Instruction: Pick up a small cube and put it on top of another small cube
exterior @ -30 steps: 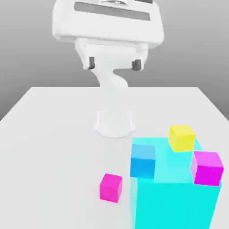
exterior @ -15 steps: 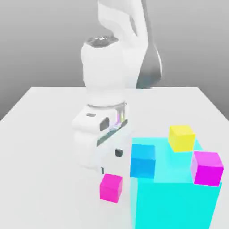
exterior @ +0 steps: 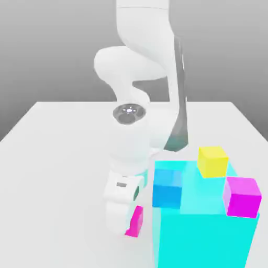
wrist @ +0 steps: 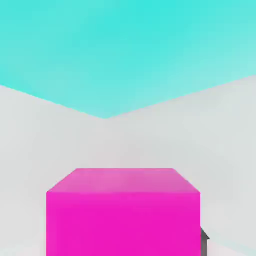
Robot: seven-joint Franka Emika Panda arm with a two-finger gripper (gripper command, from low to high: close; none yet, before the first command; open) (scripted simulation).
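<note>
One hot-pink cube [exterior: 136, 222] on the counter [exterior: 63, 183], at the exterior view's left of the cyan block [exterior: 204, 241]. End effector [exterior: 129, 226] low over it, clamped on its sides.

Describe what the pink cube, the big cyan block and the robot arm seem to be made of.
Pink cube: perhaps smooth plastic or painted wood; even colour, no grain.
Cyan block: possibly plastic too, with a flat, plain finish and crisp edges.
Robot arm: likely white-coated metal or hard plastic, given its smooth, rounded shells.
</note>
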